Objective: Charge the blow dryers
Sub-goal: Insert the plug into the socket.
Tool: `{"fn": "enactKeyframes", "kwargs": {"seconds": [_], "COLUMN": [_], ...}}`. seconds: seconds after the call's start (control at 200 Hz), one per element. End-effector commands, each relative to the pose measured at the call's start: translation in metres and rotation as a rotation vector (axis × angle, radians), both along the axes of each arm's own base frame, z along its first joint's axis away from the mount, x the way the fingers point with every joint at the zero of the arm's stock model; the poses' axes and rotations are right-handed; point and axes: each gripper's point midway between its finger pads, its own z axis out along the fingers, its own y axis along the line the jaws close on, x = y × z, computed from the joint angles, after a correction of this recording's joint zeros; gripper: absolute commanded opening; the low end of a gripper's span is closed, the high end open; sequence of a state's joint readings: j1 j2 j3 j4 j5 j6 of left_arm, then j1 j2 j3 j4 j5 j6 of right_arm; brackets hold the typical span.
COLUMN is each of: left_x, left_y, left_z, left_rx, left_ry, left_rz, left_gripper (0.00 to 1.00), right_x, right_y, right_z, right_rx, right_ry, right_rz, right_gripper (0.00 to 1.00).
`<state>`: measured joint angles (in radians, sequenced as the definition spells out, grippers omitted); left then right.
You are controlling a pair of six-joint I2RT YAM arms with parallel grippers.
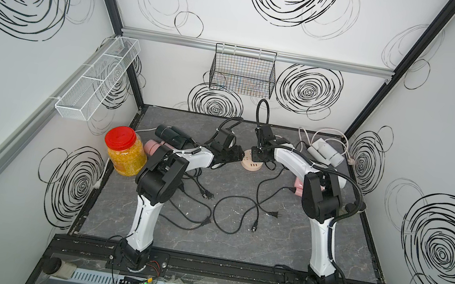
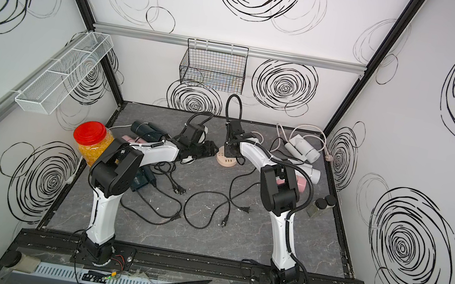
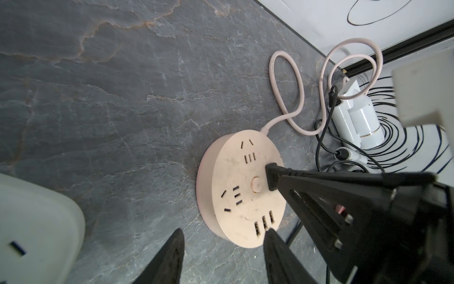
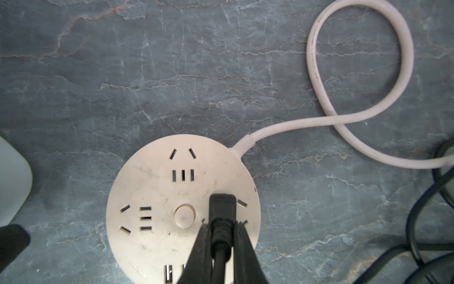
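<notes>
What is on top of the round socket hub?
A black plug, pinched by the right gripper, sits on the hub's face beside its round button. The plug covers the slots beneath it, so whether its prongs are in cannot be seen.

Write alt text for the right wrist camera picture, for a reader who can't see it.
The right gripper is shut on a black plug, holding it against a socket in the face of a round beige socket hub; whether it is fully in cannot be told. The hub's pale cord loops across a grey stone-patterned table.
</notes>
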<state>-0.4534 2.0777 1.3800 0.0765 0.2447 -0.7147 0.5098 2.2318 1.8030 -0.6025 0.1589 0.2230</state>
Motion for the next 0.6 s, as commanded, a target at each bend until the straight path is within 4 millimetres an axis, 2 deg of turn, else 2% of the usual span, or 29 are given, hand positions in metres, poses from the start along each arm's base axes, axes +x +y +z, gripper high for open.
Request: {"fn": "enactKeyframes", "kwargs": {"seconds": [0.0,0.075,0.165,0.315,0.45,0.595], "left_x": [0.001,0.001,0.0,0.0,-0.001,-0.002], "left_y": [-0.003,-0.004,-0.004,-0.006,-0.007,-0.007], "left_z": [0.013,0.013,0.014,0.016,0.019,0.021], "left_rx": [-0.016,-0.014,-0.014,-0.016,-0.018,-0.019], "left_ry": [-0.032,-0.033,-0.035,-0.039,-0.042,-0.044], "left_rz": [-0.004,-0.005,-0.006,-0.009,-0.01,-0.01], "left_gripper": [0.56,0.56,0.56,0.56,0.56,0.56], "right_x": [-0.072,-0.073,-0.067,-0.047,-0.03,-0.025], "right_y": [-0.029,-0.029,-0.027,-0.019,-0.015,-0.01], "right_z": [-0.103,-0.104,-0.095,-0.058,-0.022,0.004], "right_rx": [-0.142,-0.144,-0.132,-0.099,-0.072,-0.045], "right_ry": [0.368,0.369,0.341,0.247,0.151,0.066], "right_rz": [0.024,0.021,0.014,0.011,0.003,0.007], "right_gripper": [0.06,0.07,0.1,0.22,0.28,0.42]}}
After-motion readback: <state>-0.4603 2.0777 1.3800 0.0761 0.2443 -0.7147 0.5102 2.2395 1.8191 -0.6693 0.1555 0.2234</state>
